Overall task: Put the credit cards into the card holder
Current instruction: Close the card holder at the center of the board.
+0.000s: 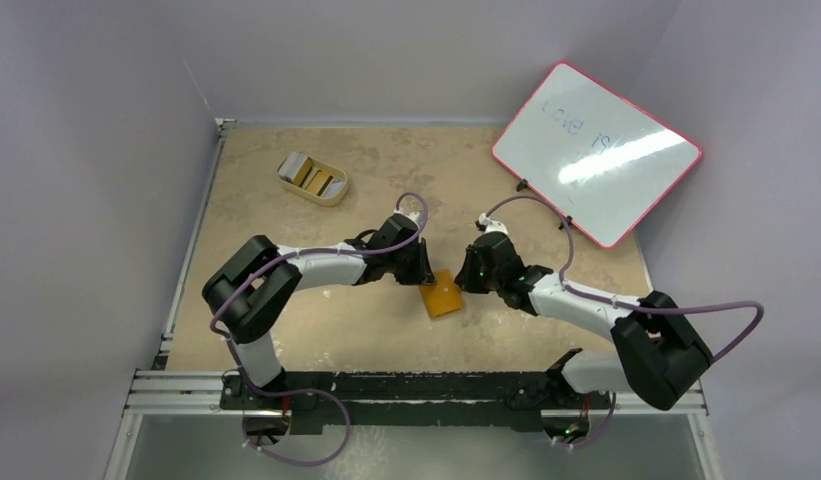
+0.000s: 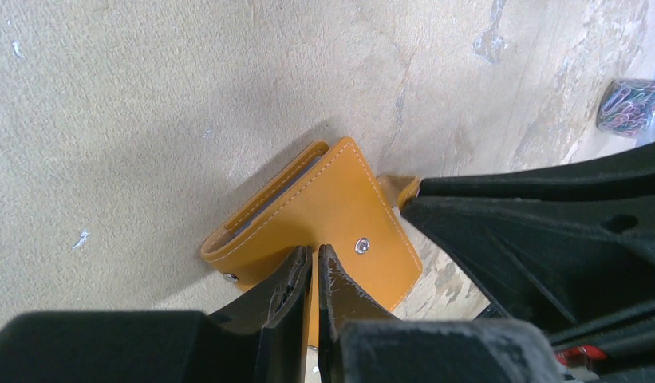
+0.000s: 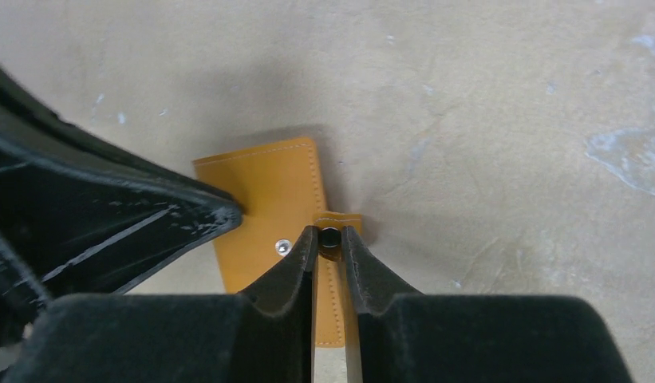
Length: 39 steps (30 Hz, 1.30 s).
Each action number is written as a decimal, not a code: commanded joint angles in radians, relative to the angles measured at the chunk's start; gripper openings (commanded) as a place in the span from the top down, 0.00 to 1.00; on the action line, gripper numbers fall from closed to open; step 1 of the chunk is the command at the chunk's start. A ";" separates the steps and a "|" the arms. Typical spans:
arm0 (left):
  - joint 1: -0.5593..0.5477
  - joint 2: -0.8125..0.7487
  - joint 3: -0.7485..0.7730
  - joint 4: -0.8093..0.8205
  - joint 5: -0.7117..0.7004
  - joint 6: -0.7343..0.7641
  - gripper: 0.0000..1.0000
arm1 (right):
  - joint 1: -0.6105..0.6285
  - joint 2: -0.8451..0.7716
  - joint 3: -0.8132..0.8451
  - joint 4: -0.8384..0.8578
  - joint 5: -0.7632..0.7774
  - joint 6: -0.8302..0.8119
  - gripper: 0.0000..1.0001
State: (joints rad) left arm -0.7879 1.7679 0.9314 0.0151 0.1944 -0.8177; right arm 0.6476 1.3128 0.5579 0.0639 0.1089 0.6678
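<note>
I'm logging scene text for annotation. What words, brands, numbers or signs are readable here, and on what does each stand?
"Love is": faint blue handwriting on the whiteboard; whatever follows is lost in glare.
Wallet: no text or brand, only a plain snap.
Cards in the tray: too small to read.
Nothing else shows any lettering.

Orange-tan card holder (image 2: 332, 207) (pale stitching), mottled beige table (image 1: 386, 170), pink-rimmed whiteboard (image 1: 596, 150)

Both jaws pinched nearly together
</note>
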 commanded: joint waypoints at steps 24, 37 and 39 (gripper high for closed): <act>-0.002 0.009 0.015 -0.039 -0.083 0.063 0.92 | 0.006 -0.035 0.031 0.026 -0.291 -0.070 0.75; -0.004 0.012 0.027 -0.023 -0.050 0.113 0.92 | -0.081 -0.114 0.069 -0.087 -0.149 -0.005 0.84; -0.004 0.010 0.028 -0.024 -0.049 0.114 0.92 | -0.092 -0.086 0.073 -0.072 -0.165 -0.007 0.84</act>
State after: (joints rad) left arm -0.7944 1.7683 0.9401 0.0101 0.1867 -0.7544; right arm 0.5854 1.2018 0.5983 -0.0071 -0.0700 0.6456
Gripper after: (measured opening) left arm 0.077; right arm 0.162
